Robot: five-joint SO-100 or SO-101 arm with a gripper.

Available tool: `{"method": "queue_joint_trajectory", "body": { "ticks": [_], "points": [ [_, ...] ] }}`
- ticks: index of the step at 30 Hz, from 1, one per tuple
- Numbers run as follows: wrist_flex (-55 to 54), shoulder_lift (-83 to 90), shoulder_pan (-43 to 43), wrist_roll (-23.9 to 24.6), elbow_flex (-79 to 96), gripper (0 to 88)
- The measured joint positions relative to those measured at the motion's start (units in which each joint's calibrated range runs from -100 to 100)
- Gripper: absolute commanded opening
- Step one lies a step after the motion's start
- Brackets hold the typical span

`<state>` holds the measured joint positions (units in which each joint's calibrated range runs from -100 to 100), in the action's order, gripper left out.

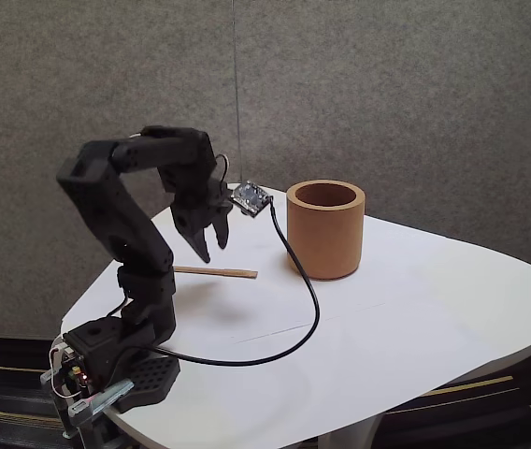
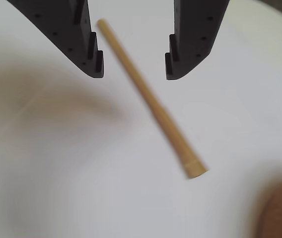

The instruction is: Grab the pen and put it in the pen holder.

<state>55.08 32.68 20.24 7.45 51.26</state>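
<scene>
The pen (image 1: 217,272) is a thin tan wooden stick lying flat on the white table, left of the pen holder (image 1: 326,229), a squat orange-brown cup standing upright. My black gripper (image 1: 211,245) hangs just above the pen, fingers pointing down and open. In the wrist view the pen (image 2: 151,99) runs diagonally from upper left to lower right, passing between the two open fingers of the gripper (image 2: 133,72), still below them and untouched. A blurred brown edge of the pen holder (image 2: 280,210) shows at the lower right corner.
A black cable (image 1: 294,323) loops across the white table (image 1: 415,318) from the arm's base to a small circuit board (image 1: 251,198) beside the cup. The rounded table edge runs along the front and right. A grey wall stands behind.
</scene>
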Motion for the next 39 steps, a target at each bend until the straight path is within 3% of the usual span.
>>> {"method": "queue_joint_trajectory", "body": {
  "ticks": [9,18,26,39],
  "points": [
    [-0.08,-12.11,6.17,0.39,-0.45,17.5],
    [-0.34,-12.36,6.9,-4.98,-6.77,18.5],
    [-0.34,-12.7,6.9,-8.79,-6.77,42.6],
    [-0.34,-15.83,6.9,-9.43,-4.96,43.6]
  ]
}}
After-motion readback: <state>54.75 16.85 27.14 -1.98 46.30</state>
